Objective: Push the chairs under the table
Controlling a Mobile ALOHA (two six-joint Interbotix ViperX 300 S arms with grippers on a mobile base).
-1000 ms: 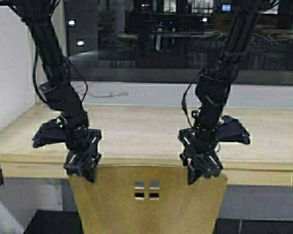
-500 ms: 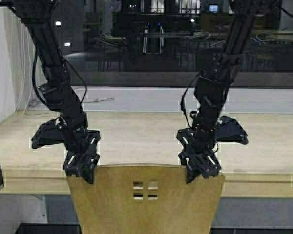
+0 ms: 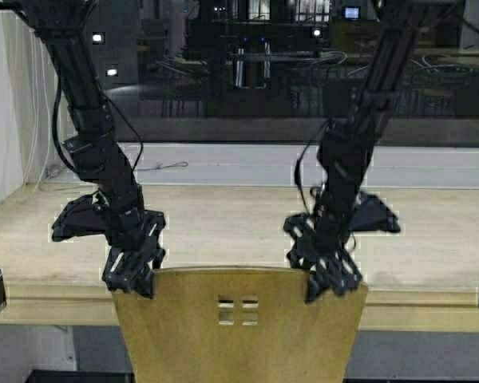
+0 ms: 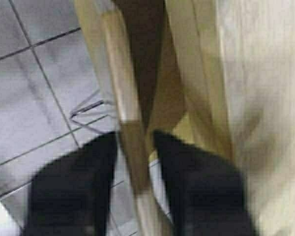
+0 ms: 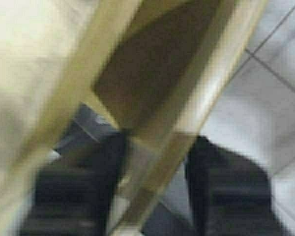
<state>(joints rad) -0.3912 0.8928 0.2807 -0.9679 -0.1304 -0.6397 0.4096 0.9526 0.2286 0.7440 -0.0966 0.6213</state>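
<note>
Chair (image 3: 239,335) and table (image 3: 223,223), seen from above and behind the arms. The chair is being shown with its curved back facing the robot, low in the middle of the high view, its top edge lying against the table's thick front edge (image 3: 56,294); the four-square cutout (image 3: 238,311) is sitting just below that top edge. The seat and legs are not being shown in the high view.

The back's top edge is being released at its two upper corners. The left gripper (image 3: 130,275) is being held at the left corner, its fingers (image 4: 73,196) opening on either side of the thin plywood edge (image 4: 130,142), as the left wrist view is showing. The right gripper (image 3: 329,279) is being held at the right corner, its fingers (image 5: 73,191) likewise opening around the back's edge (image 5: 162,157).

Grey floor tiles (image 4: 34,83) are being shown below the chair in both wrist views. Behind the table, a pale sill (image 3: 247,163) with a loose cable (image 3: 164,166) is being shown, and beyond it dark glass (image 3: 247,72)
</note>
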